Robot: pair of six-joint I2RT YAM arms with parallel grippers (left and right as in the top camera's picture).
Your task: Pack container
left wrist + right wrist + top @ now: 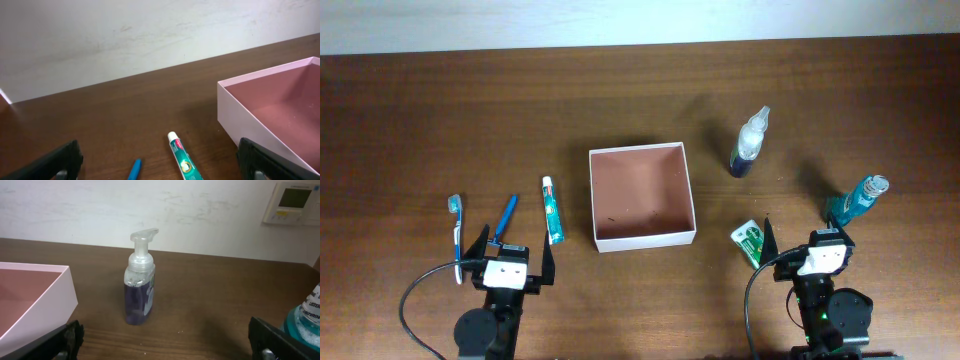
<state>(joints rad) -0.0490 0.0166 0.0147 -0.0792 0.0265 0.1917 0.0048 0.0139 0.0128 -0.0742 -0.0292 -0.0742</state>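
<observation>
Both arms are being shown tucked at the near edge of the table (420, 120), wrists low, fingers being pointed toward the far wall. The left gripper (513, 252) is being carried wide open with nothing between its jaws, its two dark fingers being caught at either bottom corner of the wrist view. Just ahead of it, a toothpaste tube (552, 210), a blue-handled tool (504, 220) and a white-and-blue toothbrush (457, 228) are being seen lying on the wood. The right gripper (807, 240) is likewise being held fully released and empty, a green packet (748, 241) lying just beside its left finger and a teal bottle (857, 198) standing just ahead on its right. The container (642, 195) is being picked out at the middle of the table, between the two arms and ahead of both, sitting flat, open top facing up, reddish-brown floor showing. Being square, it is being given no long axis. Its white walls are being seen turned slightly off the table's edges, one wall facing the arms. A pump bottle (748, 145) of purple liquid is being seen upright beyond its right side, apart from it.
</observation>
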